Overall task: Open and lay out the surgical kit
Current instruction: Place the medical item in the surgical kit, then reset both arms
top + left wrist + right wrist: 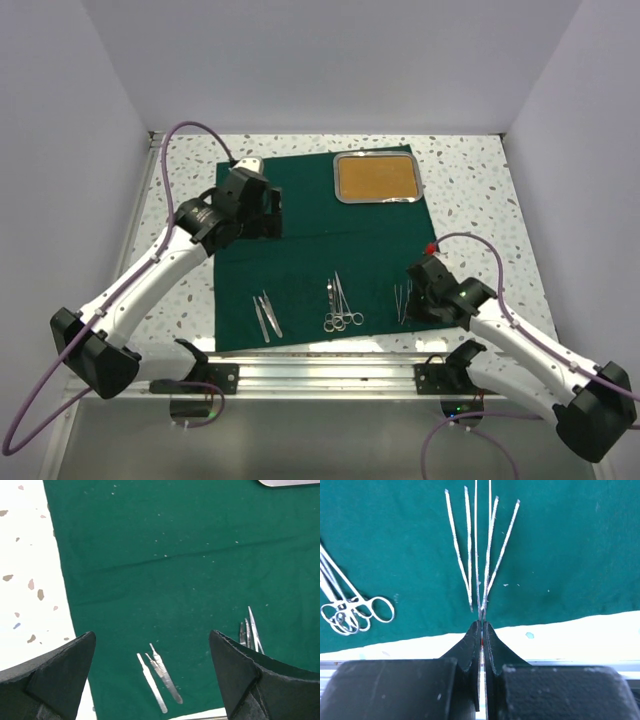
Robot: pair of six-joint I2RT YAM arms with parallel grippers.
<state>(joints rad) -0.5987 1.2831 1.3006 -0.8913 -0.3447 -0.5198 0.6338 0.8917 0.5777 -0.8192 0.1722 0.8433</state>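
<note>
Pinching tweezers [477,555] at their near end, right claw [481,625] closed, left claw [151,633] gaping above cloth [175,540].

Left arm: rises from its base at the near left corner, elbow bent, forearm slanting toward the far middle of the tabletop [180,180].
Left wrist: tipped downward.
Left gripper [266,212] [152,634]: jaws spread wide apart, hanging above the surface.
Right arm: runs low from its base at the near right, forearm slanting inward and to the left.
Right gripper [411,288] [481,626]: jaws pressed together, pinching the near end of thin tweezers [476,555].
</note>
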